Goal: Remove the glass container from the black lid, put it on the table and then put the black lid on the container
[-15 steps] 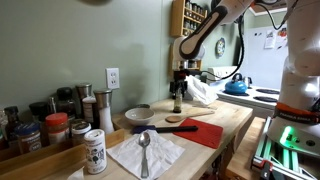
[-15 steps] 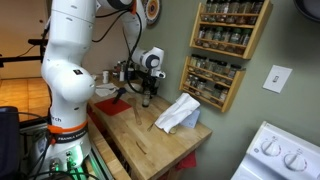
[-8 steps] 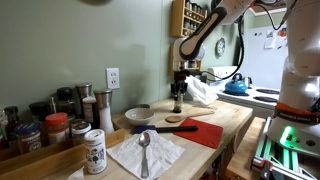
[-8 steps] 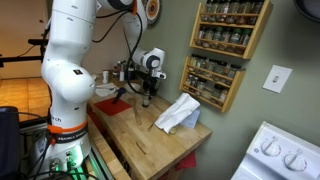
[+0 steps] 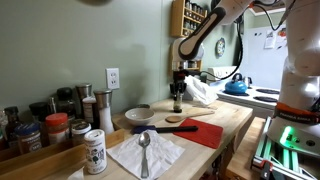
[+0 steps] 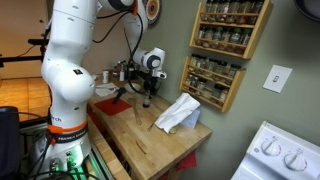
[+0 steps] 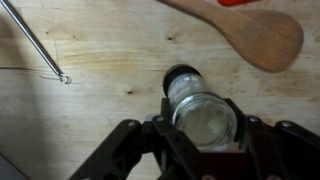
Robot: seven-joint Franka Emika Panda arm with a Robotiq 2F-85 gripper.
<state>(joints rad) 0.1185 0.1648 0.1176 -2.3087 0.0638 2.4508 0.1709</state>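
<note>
In the wrist view the glass container (image 7: 206, 126) stands on end between my fingers, its clear round end toward the camera. The black lid (image 7: 180, 74) shows at its far end, down on the wooden table (image 7: 90, 110). My gripper (image 7: 205, 135) is shut on the container, one finger pressed to each side. In both exterior views the gripper (image 5: 178, 94) (image 6: 146, 91) hangs straight down over the small jar (image 5: 177, 104) (image 6: 146, 101) on the countertop.
A wooden spoon (image 7: 250, 35) lies just beyond the jar, and a thin metal rod (image 7: 35, 45) lies to the left. A red mat (image 5: 203, 131), a bowl (image 5: 138, 114), a napkin with a spoon (image 5: 145, 152) and a white-labelled tin (image 5: 94, 152) stand nearby. A white cloth (image 6: 178, 113) lies beside the arm.
The jaws have closed from open onto the glass container. The arm and the jar have stayed where they were.
</note>
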